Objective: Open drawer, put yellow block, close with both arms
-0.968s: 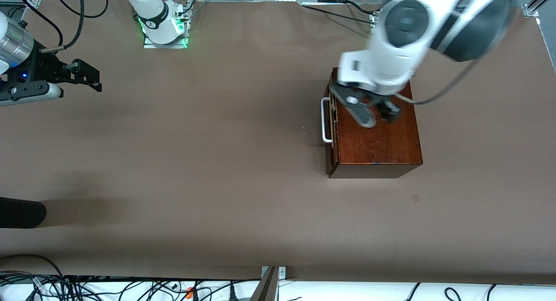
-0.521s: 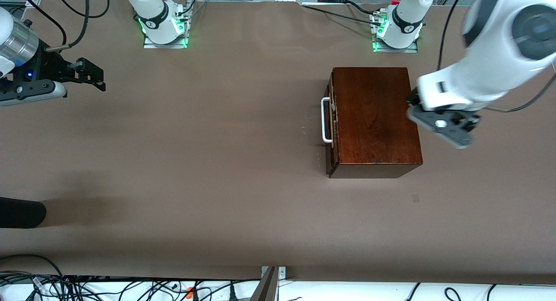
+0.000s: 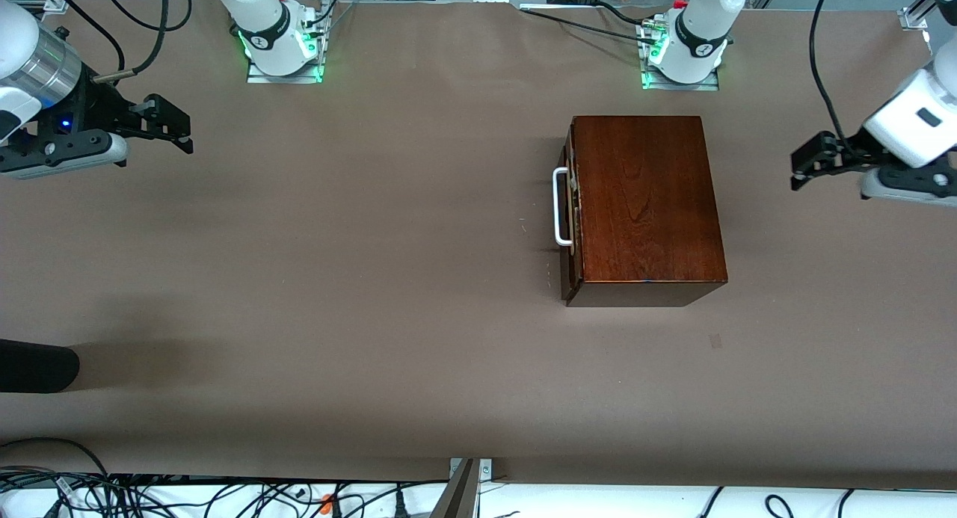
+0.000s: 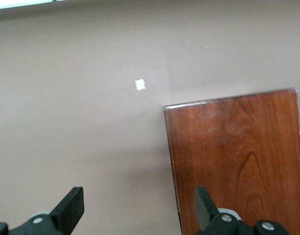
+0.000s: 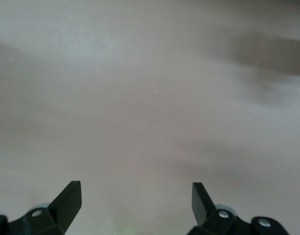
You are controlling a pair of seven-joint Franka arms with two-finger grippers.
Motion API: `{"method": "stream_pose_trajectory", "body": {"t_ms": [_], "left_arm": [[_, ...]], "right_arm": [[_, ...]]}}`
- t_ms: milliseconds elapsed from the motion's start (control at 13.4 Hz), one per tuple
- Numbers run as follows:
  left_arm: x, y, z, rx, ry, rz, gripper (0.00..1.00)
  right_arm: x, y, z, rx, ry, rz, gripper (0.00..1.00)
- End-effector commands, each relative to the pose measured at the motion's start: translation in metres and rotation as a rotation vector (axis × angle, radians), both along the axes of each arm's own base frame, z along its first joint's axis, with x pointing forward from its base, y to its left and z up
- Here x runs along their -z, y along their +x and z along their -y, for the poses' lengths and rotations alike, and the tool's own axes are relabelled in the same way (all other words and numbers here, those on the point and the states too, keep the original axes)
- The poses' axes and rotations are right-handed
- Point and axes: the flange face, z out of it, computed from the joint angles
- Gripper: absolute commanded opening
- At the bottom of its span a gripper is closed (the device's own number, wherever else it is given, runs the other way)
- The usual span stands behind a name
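Observation:
The dark reddish-brown wooden box (image 3: 643, 204) stands on the table near the left arm's base. Its drawer (image 3: 571, 258) is pushed in, and the white bar handle (image 3: 559, 206) faces the right arm's end of the table. The yellow block is not in view. My left gripper (image 3: 798, 168) is open and empty, in the air beside the box toward the left arm's end; its wrist view shows its own gripper (image 4: 138, 208) over the box's edge (image 4: 238, 156). My right gripper (image 3: 183, 131) is open and empty over bare table at the right arm's end (image 5: 135, 200).
A black rounded object (image 3: 37, 365) lies at the table's edge at the right arm's end, nearer the camera. The arm bases (image 3: 280, 47) (image 3: 684, 51) stand along the farthest edge. A small pale mark (image 3: 715, 341) is on the cloth nearer the camera than the box.
The left arm has swung from over the box top out toward its own end of the table. The right gripper has drifted slightly toward the middle.

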Motion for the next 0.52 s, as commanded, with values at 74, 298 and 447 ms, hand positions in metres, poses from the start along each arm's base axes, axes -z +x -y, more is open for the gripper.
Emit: {"method": "stream_pose_trajectory", "body": {"t_ms": [74, 298, 447], "left_arm": [[0.0061, -0.0262, 0.0122, -0.033, -0.012, -0.008, 1.0], [0.0045, -0.0314, 0.0123, -0.024, 0.02, -0.053, 1.0], [0.0007, -0.032, 0.0119, -0.024, 0.023, -0.057, 1.0]], "right_arm": [[-0.0057, 0.0007, -0.0006, 0.009, -0.01, 0.006, 1.0], [-0.0057, 0.0007, -0.0007, 0.009, -0.009, 0.005, 1.0], [-0.0057, 0.0007, -0.0007, 0.009, -0.009, 0.005, 1.0]]}}
